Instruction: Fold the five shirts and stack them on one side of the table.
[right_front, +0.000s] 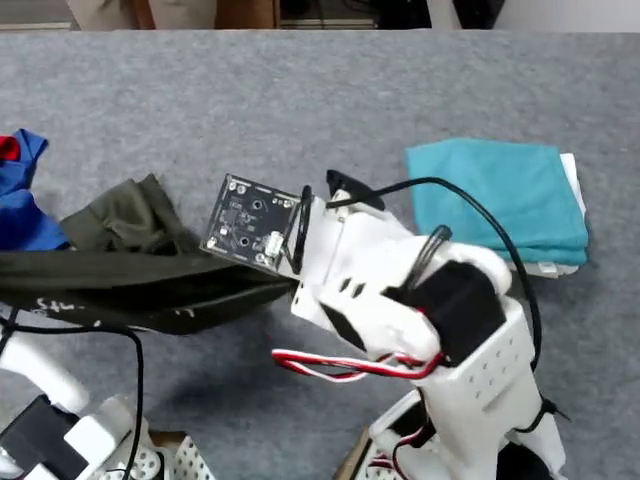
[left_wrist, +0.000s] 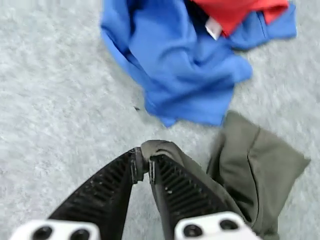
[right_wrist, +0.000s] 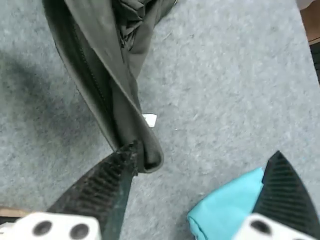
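Olive shirt (right_front: 130, 285) was stretched between the two arms over the near left part of the grey table (right_front: 300, 100), with a bunched part lying just beside the blue shirt (left_wrist: 175, 65) and red shirt (left_wrist: 235, 12). The left gripper (left_wrist: 142, 167) had its jaws pinched on a fold of the olive shirt. The right gripper (right_wrist: 205, 152) had its jaws wide apart, the cloth touching one tip. A folded teal shirt (right_front: 495, 195) lay on a white shirt (right_front: 572, 180) at the right side
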